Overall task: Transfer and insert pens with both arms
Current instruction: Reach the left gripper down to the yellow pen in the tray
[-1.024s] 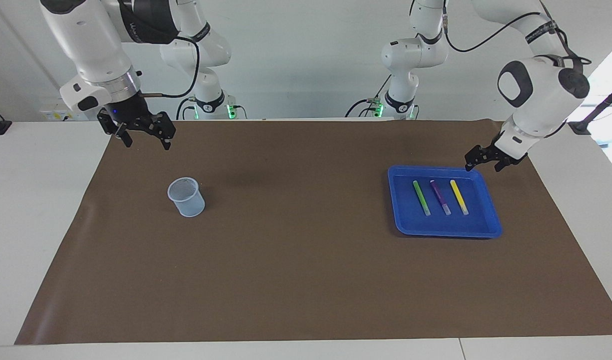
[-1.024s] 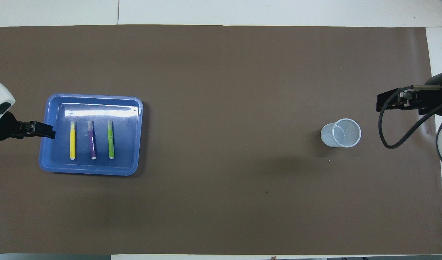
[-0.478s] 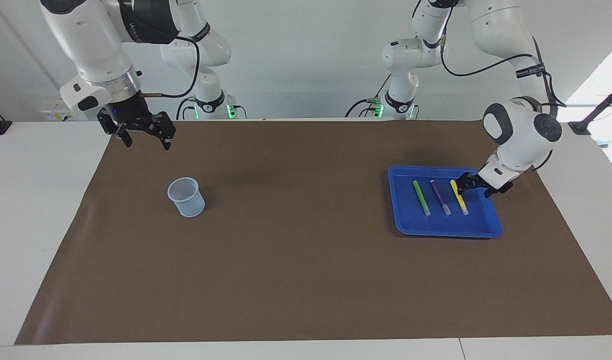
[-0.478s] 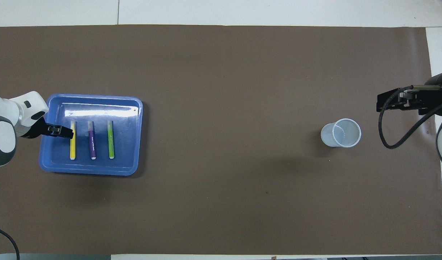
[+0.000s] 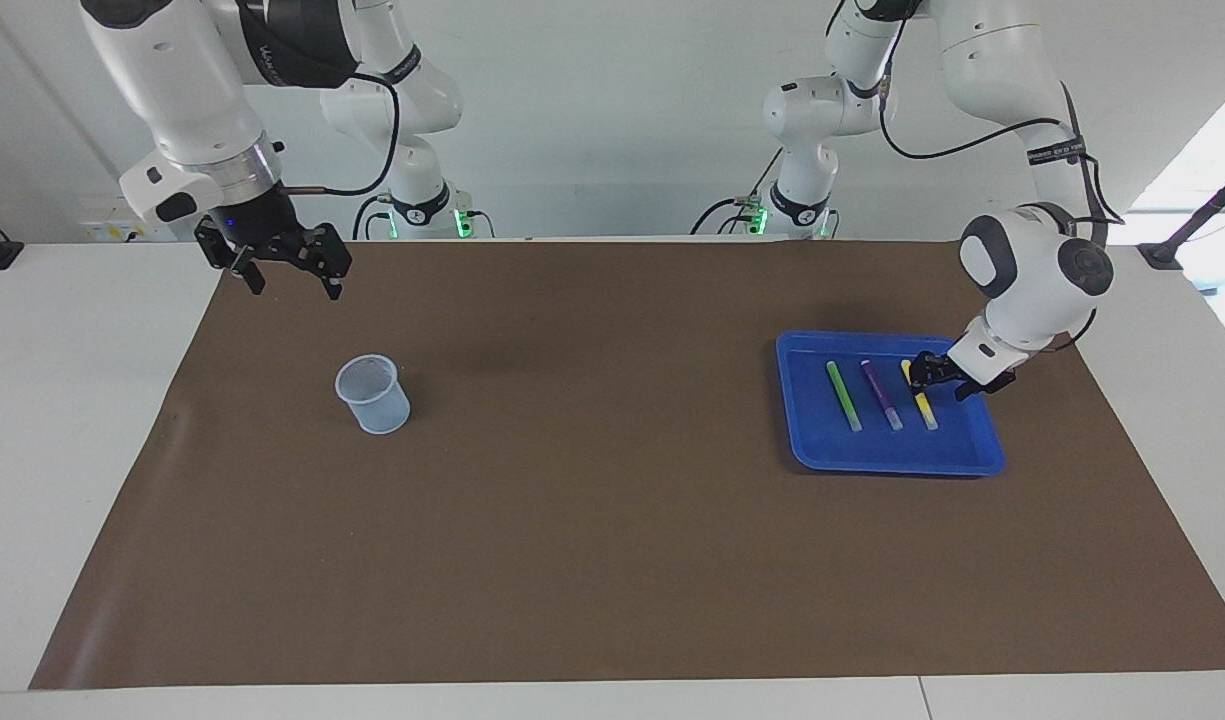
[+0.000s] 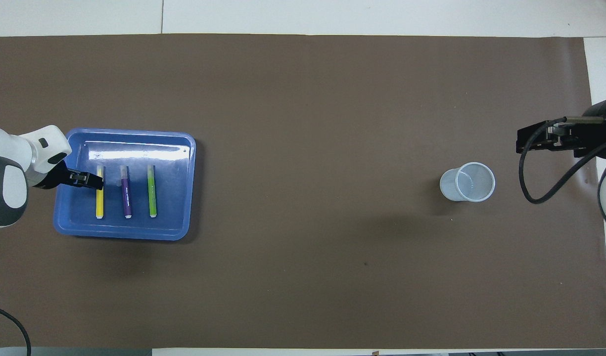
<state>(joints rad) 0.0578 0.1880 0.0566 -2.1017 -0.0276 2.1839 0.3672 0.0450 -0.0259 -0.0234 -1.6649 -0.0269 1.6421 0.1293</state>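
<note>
Three pens lie side by side in a blue tray point(image 5: 892, 465) toward the left arm's end of the table: yellow point(image 5: 924, 408), purple point(image 5: 883, 395) and green point(image 5: 843, 396). My left gripper point(image 5: 934, 377) is down in the tray over the yellow pen's half farther from the robots, covering part of it. In the overhead view this left gripper point(image 6: 92, 180) meets the yellow pen point(image 6: 99, 202) from the tray's side wall. The pen still lies flat. My right gripper point(image 5: 290, 280) hangs open and empty over the mat's edge at the right arm's end, above and apart from the clear cup point(image 5: 374, 395).
A brown mat point(image 5: 592, 520) covers most of the white table. The clear cup point(image 6: 468, 182) stands upright on it toward the right arm's end. The green-lit bases point(image 5: 427, 215) of my own two arms stand at the robots' edge of the table.
The left arm came almost straight down from above the tray's side into the tray, over the yellow pen. The right arm waits unmoved.
</note>
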